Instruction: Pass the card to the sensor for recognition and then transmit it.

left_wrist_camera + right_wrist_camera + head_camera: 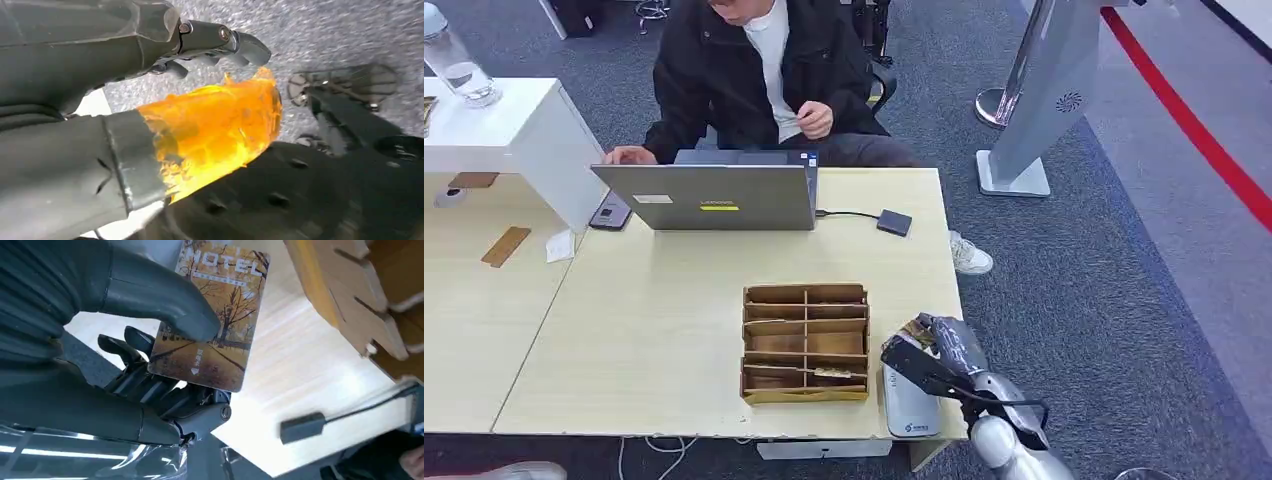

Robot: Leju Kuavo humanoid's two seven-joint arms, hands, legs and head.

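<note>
My right hand hangs at the table's front right corner, just above the far end of the grey-white card sensor. It pinches a hotel card printed with autumn trees, the thumb pressing on its face and the darker fingers behind it. From the head, a brown edge of the card peeks out beside the hand. My left hand hangs over the grey carpet, holding nothing, its fingers apart from the orange-tipped thumb.
A wooden compartment box stands left of the sensor. Behind it are an open laptop and a small dark device on a cable. A person sits at the far side. A white stand rises at the right.
</note>
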